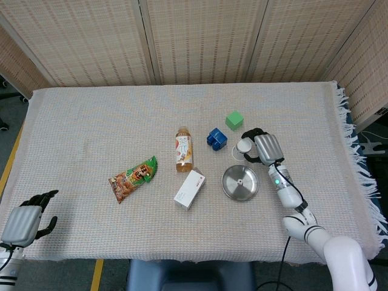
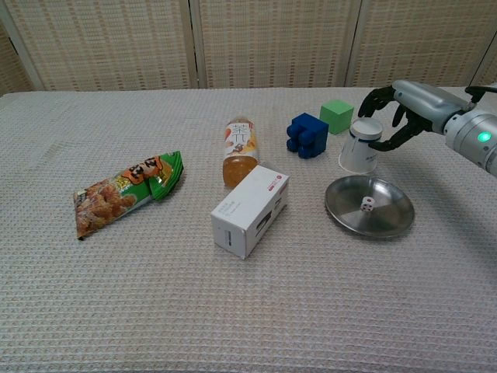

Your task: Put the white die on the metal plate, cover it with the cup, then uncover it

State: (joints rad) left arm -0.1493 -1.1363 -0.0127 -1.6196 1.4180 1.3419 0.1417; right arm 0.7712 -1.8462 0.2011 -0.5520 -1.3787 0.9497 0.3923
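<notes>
The right robot hand reaches in over the far right part of the cloth-covered tabletop with its dark fingers curled around the upper part of the upside-down white paper cup, which stands on the cloth; the fingers lie against or very near the cup's sides, but whether they actually grip it cannot be told from either view. In the head view the same robot hand sits just right of the cup, partly over it. The round shiny metal plate lies just in front of the cup, below the robot hand and slightly toward the robot, and the small white die with red and dark pips rests on the plate near its middle, uncovered and apart from the fingers. Left of the robot hand, just beyond the cup, are a dark blue block piece and a green cube. Further left lie an orange drink bottle on its side, a white rectangular carton and a green-and-orange snack packet. The left robot hand hovers over the near left corner of the tabletop, well apart from everything, holding nothing, fingers loosely spread.
</notes>
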